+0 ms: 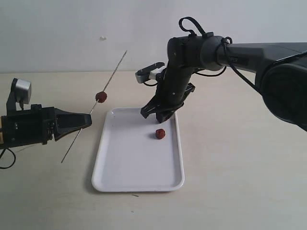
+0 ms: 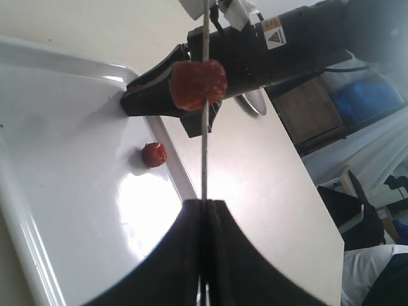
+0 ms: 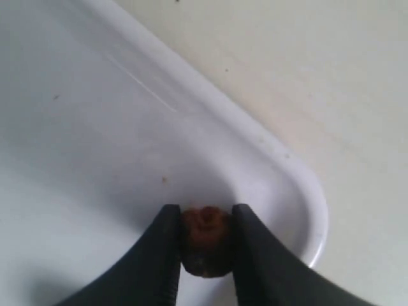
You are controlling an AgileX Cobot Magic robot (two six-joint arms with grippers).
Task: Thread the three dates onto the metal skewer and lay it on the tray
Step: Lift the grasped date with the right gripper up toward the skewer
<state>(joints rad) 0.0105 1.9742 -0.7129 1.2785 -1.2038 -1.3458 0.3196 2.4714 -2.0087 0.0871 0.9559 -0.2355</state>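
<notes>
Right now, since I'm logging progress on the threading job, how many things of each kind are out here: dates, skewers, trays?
Dates: 3 (threaded date, loose date, gripped date)
Metal skewer: 1
Tray: 1
Total: 5

The left gripper (image 2: 204, 203) is clamping the skewer (image 2: 203, 159), its two black fingers pressing together around the thin rod. The skewer is running straight away from the fingers and passing through a reddish-brown date (image 2: 197, 85), which is hanging in the air. Beyond it, the right gripper (image 2: 134, 99) is reaching down to a corner of the white tray (image 2: 70, 166). A second date (image 2: 153, 154) is lying loose on the tray, near its rim.
</notes>
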